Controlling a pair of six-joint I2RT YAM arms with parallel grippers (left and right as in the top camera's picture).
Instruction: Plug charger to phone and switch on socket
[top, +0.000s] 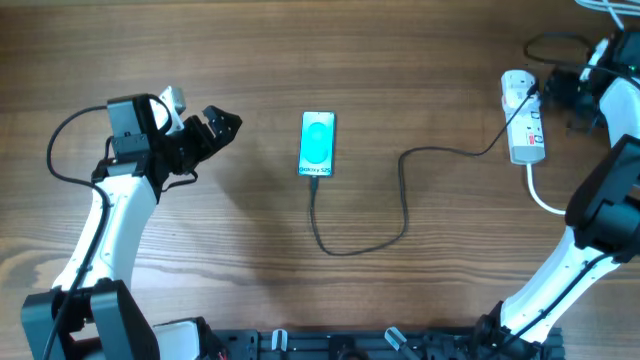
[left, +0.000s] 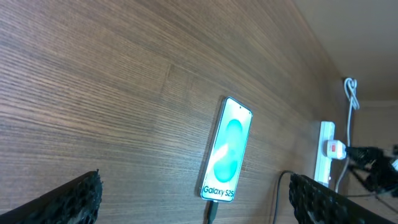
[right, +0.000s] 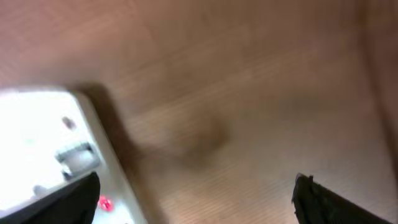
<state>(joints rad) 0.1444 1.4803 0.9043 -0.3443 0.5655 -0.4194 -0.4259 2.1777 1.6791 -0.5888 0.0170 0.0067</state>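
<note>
While the left gripper (top: 222, 122) and right gripper (right: 199, 208) gaped empty, the socket (top: 524, 125), at three o'clock of the phone (top: 317, 144), looked light and slippery; its red switch (left: 336, 149) wanted a downward press.

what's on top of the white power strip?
The white elongated power strip carries the white plug of the thin black charger cable and small red marks. The open right end effector hangs beside it. Plug seating depth is hidden.
</note>
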